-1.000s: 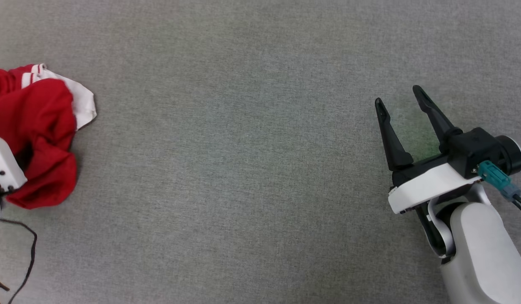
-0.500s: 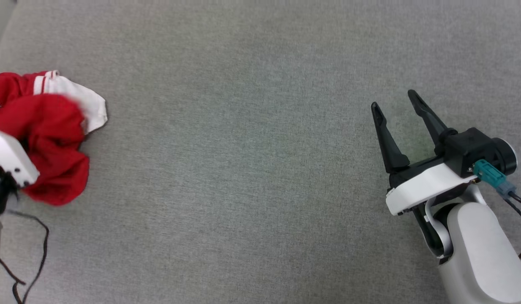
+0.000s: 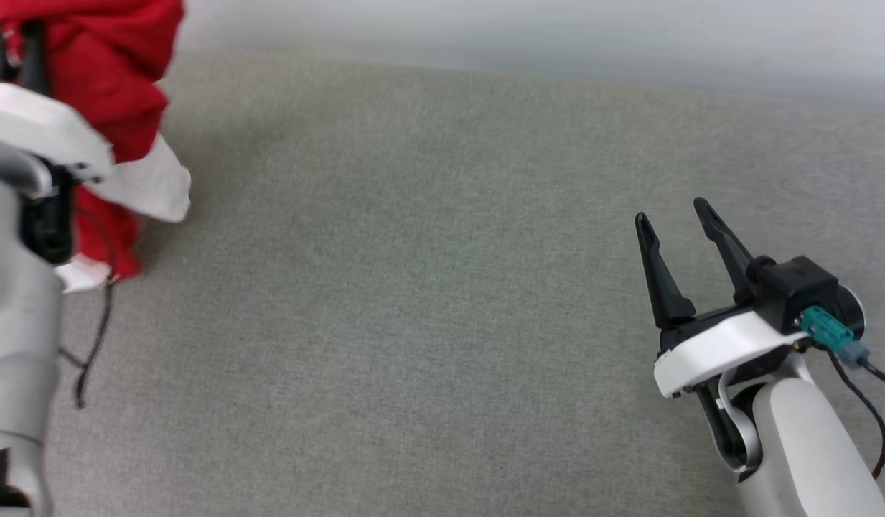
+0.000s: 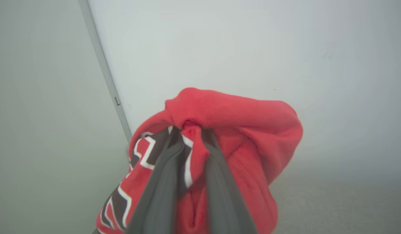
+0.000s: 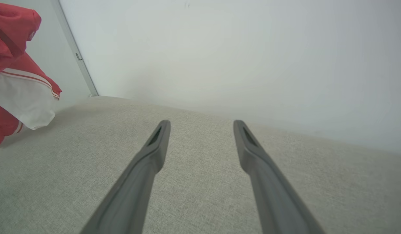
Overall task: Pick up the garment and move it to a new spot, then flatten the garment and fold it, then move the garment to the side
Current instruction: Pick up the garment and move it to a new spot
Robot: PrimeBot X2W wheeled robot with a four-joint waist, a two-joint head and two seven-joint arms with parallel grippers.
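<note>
The garment [image 3: 119,79], red with white sleeves, hangs bunched at the upper left of the head view, lifted off the grey surface with its lower part still near it. My left gripper [image 4: 190,136] is shut on a fold of the garment [image 4: 239,130], whose black, white-outlined lettering shows at the lower left of the left wrist view. In the right wrist view the garment [image 5: 18,81] dangles at the far left, a striped white sleeve hanging down. My right gripper [image 3: 675,215] stands open at the right, well above the surface, holding nothing; its fingers [image 5: 154,146] are well apart.
The grey fabric surface [image 3: 413,287] stretches wide between the two arms. A pale wall [image 3: 528,29] runs along its far edge, with a vertical seam [image 5: 76,55] at the left. A black cable [image 3: 90,345] hangs by the left arm.
My left gripper has shut on the garment and lifted it up off the surface. The head camera has tilted up, bringing the wall into view. The right gripper stays open and has risen a little.
</note>
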